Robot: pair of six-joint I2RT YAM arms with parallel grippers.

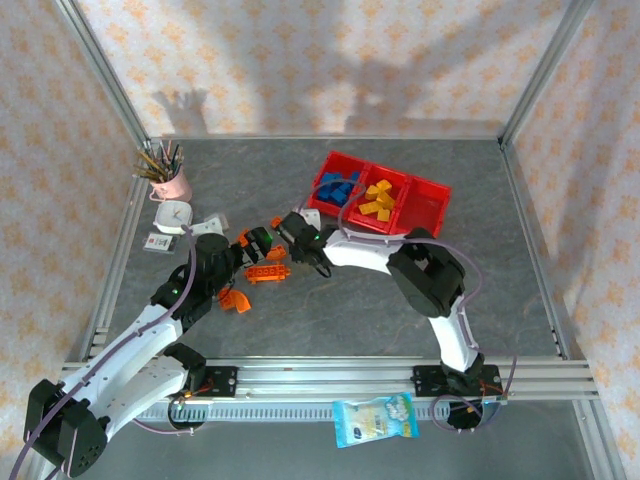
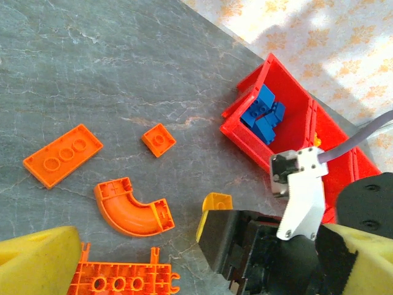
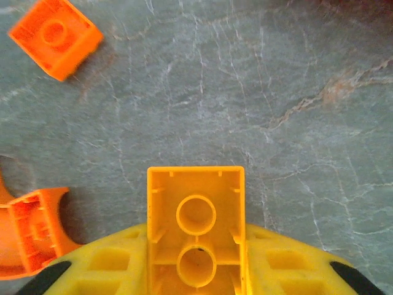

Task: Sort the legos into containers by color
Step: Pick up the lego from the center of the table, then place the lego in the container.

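Observation:
My right gripper is shut on a yellow lego, held hollow side up just above the table. In the left wrist view that yellow lego pokes out from the right gripper's dark finger. My left gripper stands open, its yellow fingers wide apart, with an orange holed plate between them. Loose orange legos lie nearby: a long plate, a small square and an arch. The red containers hold blue legos in the left bin and yellow legos in the middle one.
A pink cup of brushes stands at the back left, with a white box and a card beside it. A snack packet lies beyond the near rail. Metal frame posts border the table.

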